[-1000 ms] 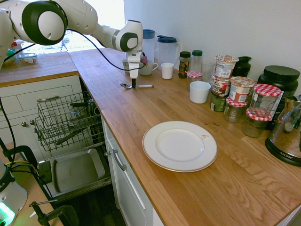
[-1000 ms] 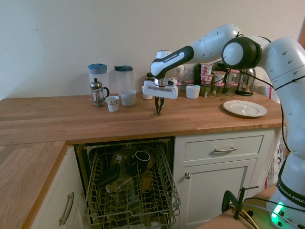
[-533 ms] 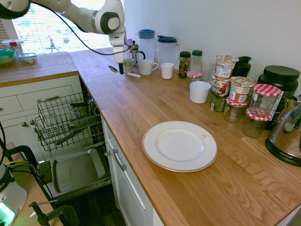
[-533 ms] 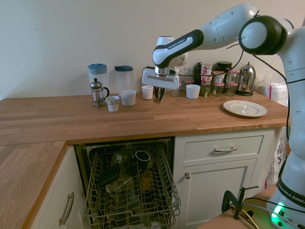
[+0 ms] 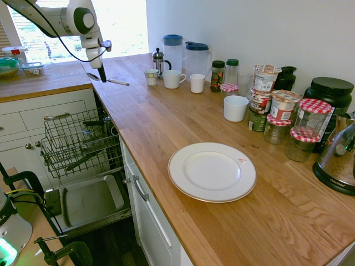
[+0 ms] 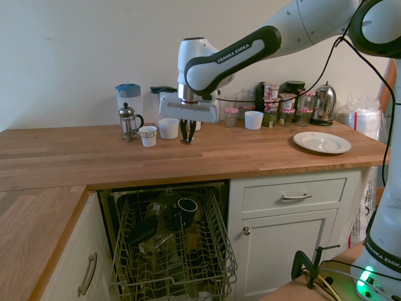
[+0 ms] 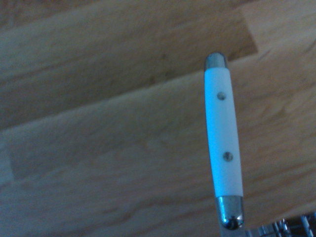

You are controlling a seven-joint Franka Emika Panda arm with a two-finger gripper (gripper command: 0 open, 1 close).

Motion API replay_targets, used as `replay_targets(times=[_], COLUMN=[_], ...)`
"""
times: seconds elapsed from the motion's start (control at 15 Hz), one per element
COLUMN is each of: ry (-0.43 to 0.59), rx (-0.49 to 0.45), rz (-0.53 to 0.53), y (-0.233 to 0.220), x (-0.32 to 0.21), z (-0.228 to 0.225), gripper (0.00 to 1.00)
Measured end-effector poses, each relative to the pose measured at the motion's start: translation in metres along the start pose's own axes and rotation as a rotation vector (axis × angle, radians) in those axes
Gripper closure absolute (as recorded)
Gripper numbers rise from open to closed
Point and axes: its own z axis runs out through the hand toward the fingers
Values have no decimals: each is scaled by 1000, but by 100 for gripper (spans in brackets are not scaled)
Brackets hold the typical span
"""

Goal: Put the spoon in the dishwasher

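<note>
We see the white arm (image 5: pixel 62 21) reaching over the wooden counter (image 6: pixel 75 153) from the side where the plate (image 6: pixel 322 142) lies, its forearm sloping down to the wrist, high above the dishwasher (image 6: pixel 175 241). At the end of it the gripper (image 6: pixel 187 140) points downward, its fingertips raised above the counter, just behind the dishwasher's near edge of worktop as we look from the second exterior view.

We find the fingers closed on the spoon (image 5: pixel 117 82), gripping it near the bowl end. The spoon lies crosswise to the fingers, roughly level, with the bowl on one side of them and the long handle sticking out on the other, away from the dishwasher. In the wrist view we see that handle close up, pale with two rivets and metal ends, over the wood grain, and a bit of wire rack (image 7: pixel 284 228) beyond it.

The dishwasher stands with its door (image 5: pixel 91 202) down and its rack pulled out, below the counter and lower than the gripper. We make out a dark cup (image 6: pixel 187 212) inside the dishwasher's rack. The spoon is outside the dishwasher, above counter level.
</note>
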Motion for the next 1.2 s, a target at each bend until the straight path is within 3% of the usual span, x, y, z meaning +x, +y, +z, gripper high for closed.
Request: replay_targets(times=[0.33,0.93,1.2], ry=[-5,3,63], rx=[-48,-131,-145], rz=[-53,-119,-126], y=[65,155,163], x=[-55,-69,-74], z=[48,112,117], gripper=[100,100,100])
